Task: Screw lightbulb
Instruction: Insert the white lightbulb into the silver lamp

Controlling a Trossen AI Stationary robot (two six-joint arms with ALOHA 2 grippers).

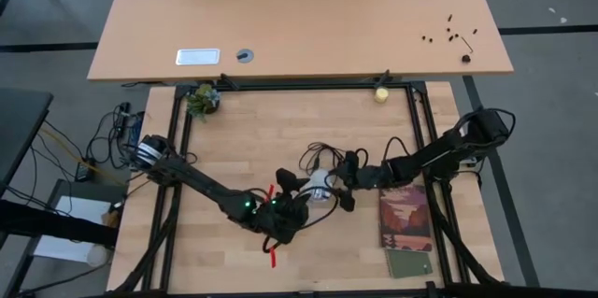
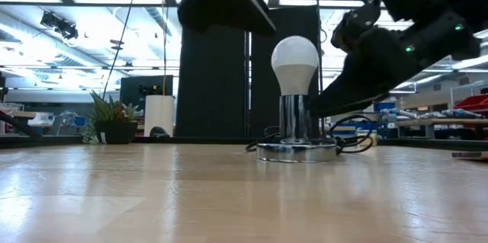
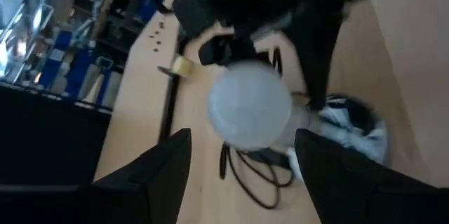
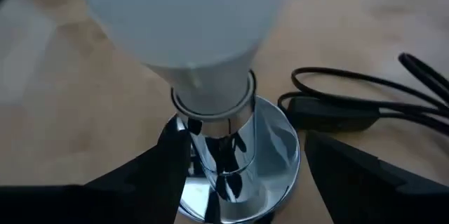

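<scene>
Watching from the remote station, I am seeing the lightbulb (image 2: 296, 62) standing upright in the chrome socket (image 2: 295, 125), whose round base (image 4: 277, 155) is resting on the wooden worktop (image 2: 152, 190) near its middle, with a black cord (image 4: 365, 97) lying beside it. I am holding the left tool (image 3: 242, 161) close to the bulb, fingers (image 3: 165, 164) spread on either side of the white globe and not touching it. I am keeping the right tool (image 4: 242, 164) low at the socket, its fingers (image 4: 165, 161) open and flanking the chrome stem just under the bulb's neck, apart from it. A booklet (image 1: 405, 216) is lying on the worktop on the right arm's side, and a small potted plant (image 1: 202, 99) is sitting at the far edge.
</scene>
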